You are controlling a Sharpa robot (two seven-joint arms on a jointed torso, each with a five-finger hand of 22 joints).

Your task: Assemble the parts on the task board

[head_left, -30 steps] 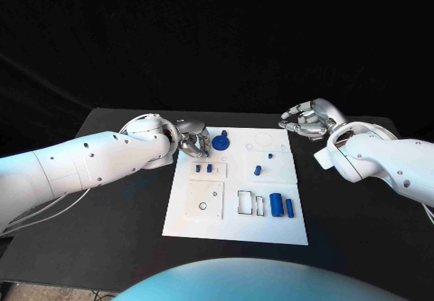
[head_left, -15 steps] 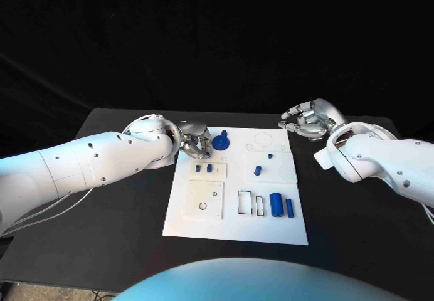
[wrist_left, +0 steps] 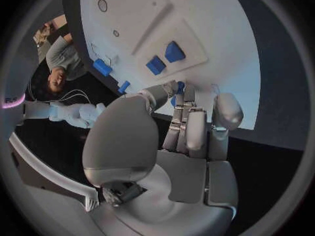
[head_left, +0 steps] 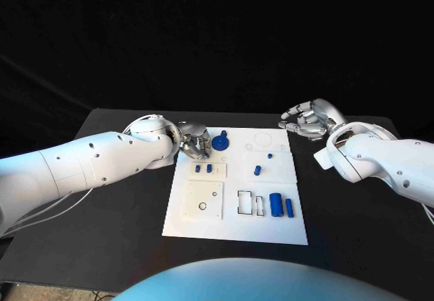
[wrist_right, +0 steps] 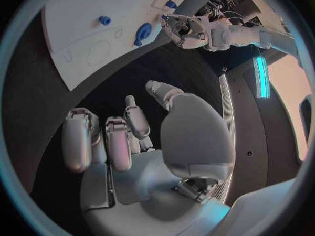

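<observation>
Blue cylinder (head_left: 276, 204) lies lengthwise toward the robot; both hands (head_left: 194, 145) (head_left: 307, 118) curl closed, the left holding a small blue part, the right nothing.

No readable text or labels

The task board (head_left: 237, 216) bears only outlined shapes and small holes, with no lettering, numbers or brand marks to be made out; the blue parts (head_left: 276, 205) carry no legible markings either.
</observation>
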